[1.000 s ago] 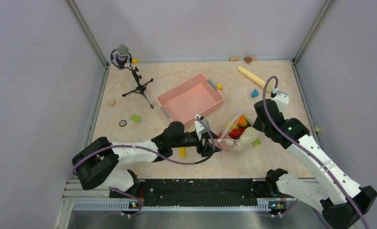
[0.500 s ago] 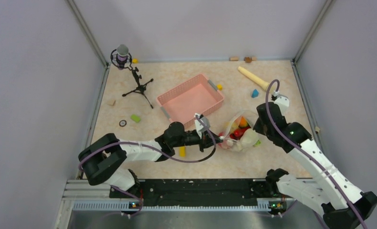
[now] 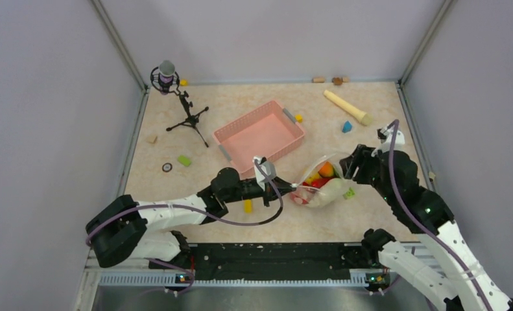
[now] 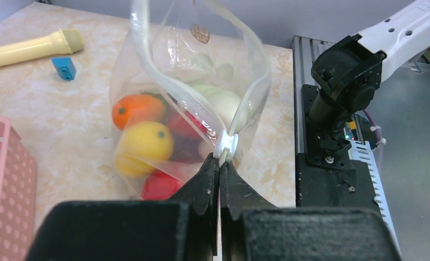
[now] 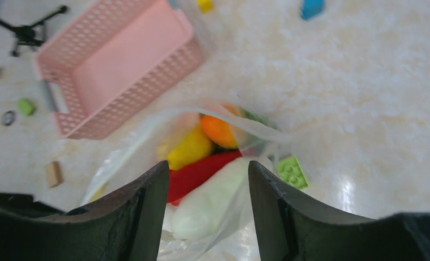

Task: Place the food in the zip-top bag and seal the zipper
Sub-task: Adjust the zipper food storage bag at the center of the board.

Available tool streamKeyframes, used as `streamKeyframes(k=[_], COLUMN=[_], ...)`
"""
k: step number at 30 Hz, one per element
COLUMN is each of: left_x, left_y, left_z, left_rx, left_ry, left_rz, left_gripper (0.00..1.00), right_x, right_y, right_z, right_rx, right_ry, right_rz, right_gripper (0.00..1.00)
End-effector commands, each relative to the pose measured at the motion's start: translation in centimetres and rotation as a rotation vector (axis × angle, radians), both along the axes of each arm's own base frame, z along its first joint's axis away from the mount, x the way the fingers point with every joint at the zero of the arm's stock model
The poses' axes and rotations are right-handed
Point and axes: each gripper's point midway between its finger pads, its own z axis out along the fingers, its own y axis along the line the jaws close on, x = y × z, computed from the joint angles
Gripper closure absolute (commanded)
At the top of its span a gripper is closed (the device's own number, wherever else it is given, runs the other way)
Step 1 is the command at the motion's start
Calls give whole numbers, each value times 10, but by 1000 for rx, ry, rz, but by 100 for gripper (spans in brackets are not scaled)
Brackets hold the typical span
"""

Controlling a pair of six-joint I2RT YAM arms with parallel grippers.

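Observation:
The zip-top bag [image 3: 320, 186] lies in the middle of the table, with the food inside: an orange mango [image 4: 136, 109], a yellow mango [image 4: 144, 142], a red chili [image 5: 201, 171] and a white piece [image 5: 212, 204]. My left gripper [image 4: 219, 159] is shut on the white end of the zipper [image 4: 226, 145] at the bag's near corner. Beyond that pinch the bag's mouth gapes open in a loop. My right gripper [image 5: 208, 179] hangs open just above the bag's far side, touching nothing; in the top view the right gripper [image 3: 352, 166] is right of the bag.
A pink basket [image 3: 260, 136] stands behind the bag. A green block [image 3: 349, 192] lies against the bag's right side and a yellow block [image 3: 248, 206] under my left arm. Farther off are a microphone tripod [image 3: 187, 115], a cream cylinder [image 3: 347, 107] and a blue block [image 3: 347, 127].
My left gripper shut on the bag's zipper end. My right gripper opened and rose a little.

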Motion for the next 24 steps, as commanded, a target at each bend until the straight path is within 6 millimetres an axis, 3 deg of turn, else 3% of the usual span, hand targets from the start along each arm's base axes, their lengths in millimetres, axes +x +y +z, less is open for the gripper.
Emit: streamKeyframes(k=[1,5,9,15,21,24], left_x=[3,3,3,6,5,4], left_y=[4,5,8,13,11,11], left_z=[29,44,48,49,46,46], left_rx=[1,41,98,106,114,114], left_ry=[-89,-93,-54,-19,22,29], left_rz=[12,10,11,52,48,42], left_gripper=[100,100,100,100,100,100], right_x=[-8,-39,-71,-64,-80,-79], right_y=[46,102,138,157,172,175], right_z=[73,106,100,77,56,48], right_rx=[59,75,27,-15,-110,-141], right_ry=[-303,-499,-595,-578,-645,-627], right_rz=[360,797,1199,1363,1544,1559], right_gripper=[42,38,38,38,43,43])
